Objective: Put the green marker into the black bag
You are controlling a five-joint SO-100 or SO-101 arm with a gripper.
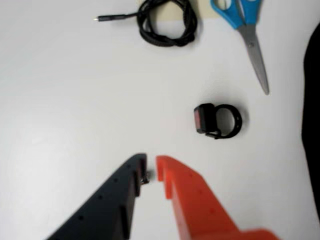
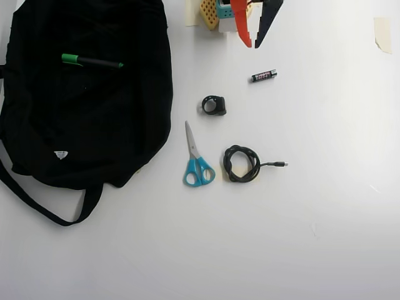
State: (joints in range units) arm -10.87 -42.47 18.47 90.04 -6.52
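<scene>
In the overhead view the green marker (image 2: 90, 61) lies flat on top of the black bag (image 2: 81, 125), near the bag's upper middle, its green cap pointing left. The bag fills the left of that view, and a strip of it shows at the right edge of the wrist view (image 1: 313, 100). My gripper (image 2: 253, 44) hangs at the top centre, well to the right of the bag, above bare table. Its orange and black fingers nearly touch at the tips in the wrist view (image 1: 151, 172), and nothing is held between them. The marker is out of the wrist view.
A small battery (image 2: 264, 75) lies just below the gripper. A black ring-shaped clip (image 2: 214, 105) (image 1: 218, 120), blue-handled scissors (image 2: 197, 159) (image 1: 248, 37) and a coiled black cable (image 2: 241, 164) (image 1: 167, 22) lie mid-table. Tape (image 2: 382, 32) sits at the top right.
</scene>
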